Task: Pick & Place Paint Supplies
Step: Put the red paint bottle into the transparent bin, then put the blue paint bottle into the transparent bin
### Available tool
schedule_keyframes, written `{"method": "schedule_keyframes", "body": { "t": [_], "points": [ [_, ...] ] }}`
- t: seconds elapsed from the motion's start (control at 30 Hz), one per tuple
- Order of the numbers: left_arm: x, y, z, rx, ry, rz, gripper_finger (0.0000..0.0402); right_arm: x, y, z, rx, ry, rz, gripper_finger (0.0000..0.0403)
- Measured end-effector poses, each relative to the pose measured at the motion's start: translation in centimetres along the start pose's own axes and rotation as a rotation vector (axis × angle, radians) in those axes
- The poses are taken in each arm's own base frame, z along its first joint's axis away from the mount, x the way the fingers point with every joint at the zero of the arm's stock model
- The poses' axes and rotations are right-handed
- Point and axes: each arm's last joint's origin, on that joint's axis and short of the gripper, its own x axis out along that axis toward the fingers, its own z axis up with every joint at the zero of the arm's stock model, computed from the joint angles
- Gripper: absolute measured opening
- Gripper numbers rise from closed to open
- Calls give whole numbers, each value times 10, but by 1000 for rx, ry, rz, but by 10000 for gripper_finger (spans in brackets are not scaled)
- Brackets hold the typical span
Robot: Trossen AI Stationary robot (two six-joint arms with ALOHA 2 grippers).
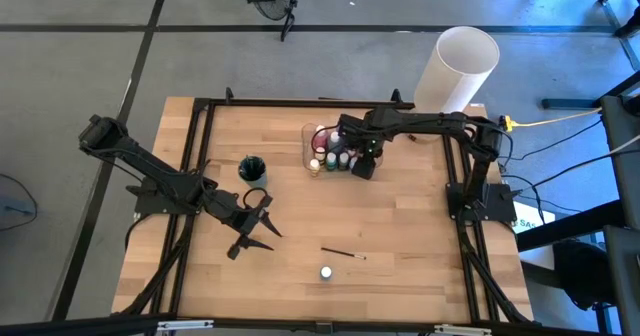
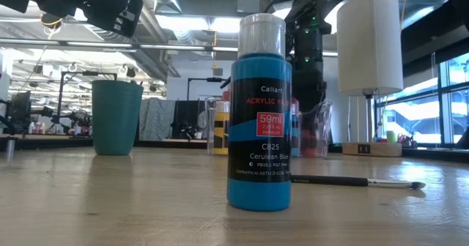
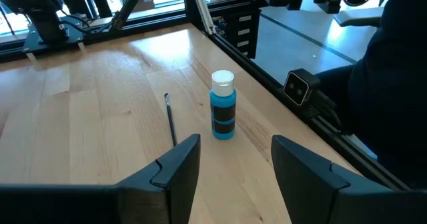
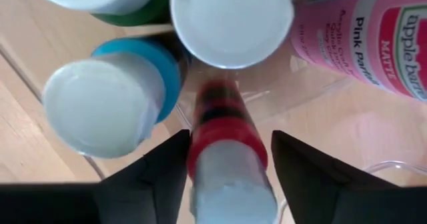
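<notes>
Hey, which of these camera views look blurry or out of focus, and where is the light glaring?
Right wrist view: the white-capped bottles sit so near that the red bottle blurs. Low view: the blue paint bottle is sharp, with ceiling lights glaring behind it and the teal cup softer. Left wrist view: daylight glares off the table at its far edge.

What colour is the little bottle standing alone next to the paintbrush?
Blue, with a white cap: the bottle shows best in the low view.

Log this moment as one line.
right hand: open around red bottle in clear container | left hand: open, empty, facing blue bottle | brush: on table
</notes>
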Motion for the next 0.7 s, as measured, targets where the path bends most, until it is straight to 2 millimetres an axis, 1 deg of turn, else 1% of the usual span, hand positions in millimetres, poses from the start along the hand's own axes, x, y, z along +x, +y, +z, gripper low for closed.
{"method": "schedule_keyframes", "body": {
  "t": [0.2, 0.4, 0.53, 0.7],
  "points": [
    [0, 0, 0, 0, 0, 0, 180, 0, 0, -2, 1, 22, -1, 243],
    [0, 0, 0, 0, 0, 0, 180, -3, 0, -6, -3, 63, -3, 254],
    [0, 0, 0, 0, 0, 0, 180, -9, 1, -3, -1, 53, -3, 254],
    [0, 0, 0, 0, -1, 0, 180, -24, 3, 3, 10, 23, 5, 254]
  ]
}}
